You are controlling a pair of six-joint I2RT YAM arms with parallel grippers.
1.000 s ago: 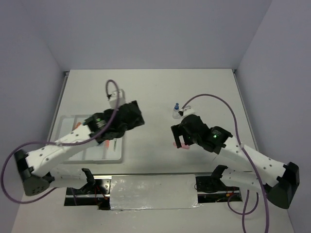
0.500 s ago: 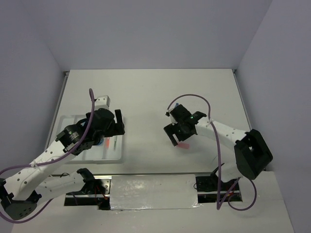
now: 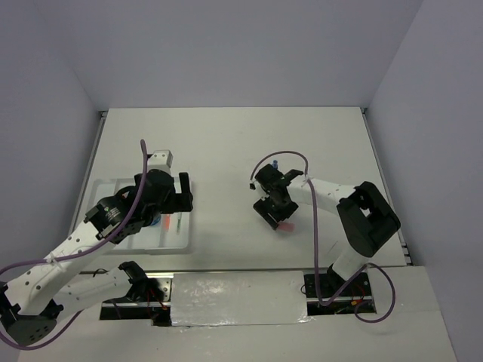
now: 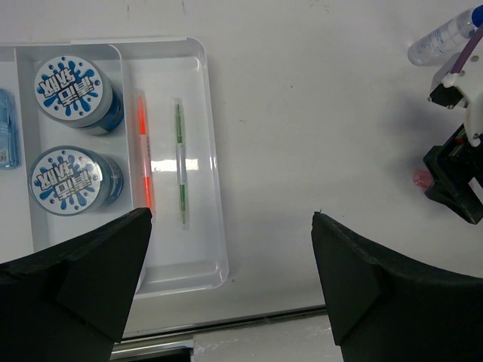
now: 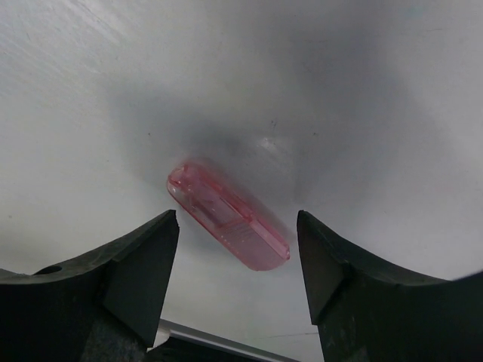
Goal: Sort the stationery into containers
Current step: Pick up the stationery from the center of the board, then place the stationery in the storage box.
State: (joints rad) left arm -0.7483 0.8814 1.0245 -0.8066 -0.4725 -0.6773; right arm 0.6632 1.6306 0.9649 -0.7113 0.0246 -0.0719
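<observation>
The right gripper [image 5: 235,230] has dropped over the pink eraser [image 5: 226,225], which lies on the table [image 5: 362,90] well apart from the tray [image 4: 219,188]. Its jaws have started narrowing, so a pickup looks near. They straddle the eraser, still unclenched and touching nothing (gaps show on both sides). The left gripper [image 4: 230,222], spread wide and empty, hovers by the tray.
</observation>
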